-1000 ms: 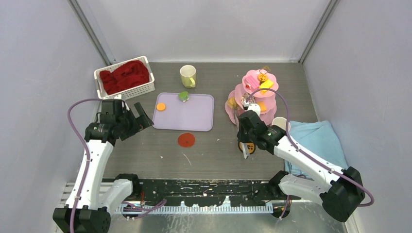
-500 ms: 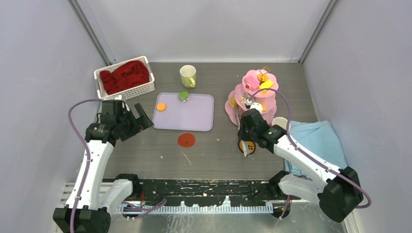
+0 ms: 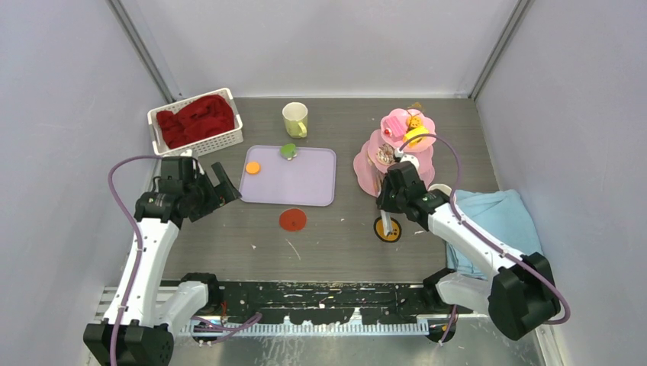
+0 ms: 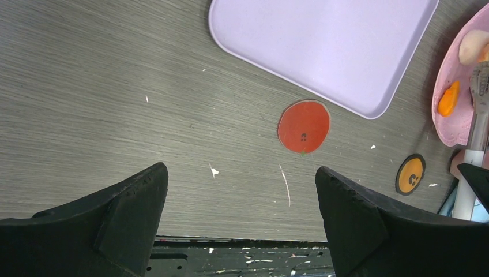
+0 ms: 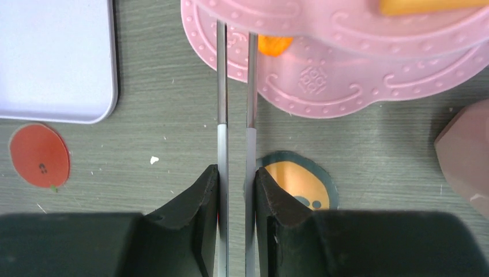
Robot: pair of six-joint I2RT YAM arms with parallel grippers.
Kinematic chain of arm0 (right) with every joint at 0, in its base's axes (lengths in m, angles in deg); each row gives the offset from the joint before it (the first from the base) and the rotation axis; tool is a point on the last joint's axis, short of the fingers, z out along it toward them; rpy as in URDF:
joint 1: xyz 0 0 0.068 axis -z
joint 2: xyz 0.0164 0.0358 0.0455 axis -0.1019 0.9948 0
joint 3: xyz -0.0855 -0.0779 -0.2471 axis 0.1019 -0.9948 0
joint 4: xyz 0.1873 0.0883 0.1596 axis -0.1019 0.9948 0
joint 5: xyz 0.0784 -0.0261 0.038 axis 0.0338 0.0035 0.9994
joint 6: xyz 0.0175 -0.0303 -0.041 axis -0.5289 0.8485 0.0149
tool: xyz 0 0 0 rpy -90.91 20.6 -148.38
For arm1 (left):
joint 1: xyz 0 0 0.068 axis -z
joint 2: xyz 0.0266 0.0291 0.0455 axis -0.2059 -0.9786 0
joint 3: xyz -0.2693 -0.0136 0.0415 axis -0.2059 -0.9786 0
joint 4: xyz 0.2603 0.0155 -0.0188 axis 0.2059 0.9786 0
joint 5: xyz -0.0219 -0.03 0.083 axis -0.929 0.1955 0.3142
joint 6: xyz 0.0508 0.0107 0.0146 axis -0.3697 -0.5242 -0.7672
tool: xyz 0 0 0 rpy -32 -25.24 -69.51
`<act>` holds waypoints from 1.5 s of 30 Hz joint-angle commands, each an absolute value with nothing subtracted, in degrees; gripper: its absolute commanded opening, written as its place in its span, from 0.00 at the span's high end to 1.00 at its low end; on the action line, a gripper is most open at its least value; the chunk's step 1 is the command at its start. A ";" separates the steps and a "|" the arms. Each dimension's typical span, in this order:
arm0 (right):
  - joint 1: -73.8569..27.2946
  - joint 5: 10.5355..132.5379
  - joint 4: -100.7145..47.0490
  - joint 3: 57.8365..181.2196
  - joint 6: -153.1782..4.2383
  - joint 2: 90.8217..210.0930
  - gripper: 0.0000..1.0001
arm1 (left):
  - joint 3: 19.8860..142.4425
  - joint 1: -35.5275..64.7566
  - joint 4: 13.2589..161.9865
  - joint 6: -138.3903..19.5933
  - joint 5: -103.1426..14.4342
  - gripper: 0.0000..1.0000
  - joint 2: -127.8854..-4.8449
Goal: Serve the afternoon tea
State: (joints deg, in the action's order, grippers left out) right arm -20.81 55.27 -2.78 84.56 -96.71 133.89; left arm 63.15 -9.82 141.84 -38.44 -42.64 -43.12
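Right wrist view — right hand clenched on metal tongs at pink stand, left hand released

Embossed plastic stand, smooth metal tongs

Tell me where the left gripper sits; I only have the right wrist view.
Observer: The left gripper hovers open and empty over the table, just left of the lilac tray.
Operator: Anything on the tray?
Observer: An orange piece near its left edge, a green piece at its far edge.
Operator: Yellow-green mug?
Observer: The yellow-green mug stands upright on the table beyond the tray's far edge.
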 commanded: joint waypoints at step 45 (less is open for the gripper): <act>-18.57 72.61 19.97 105.73 -87.74 115.13 0.99 | 67.68 4.45 133.32 -36.97 -44.94 0.02 -51.62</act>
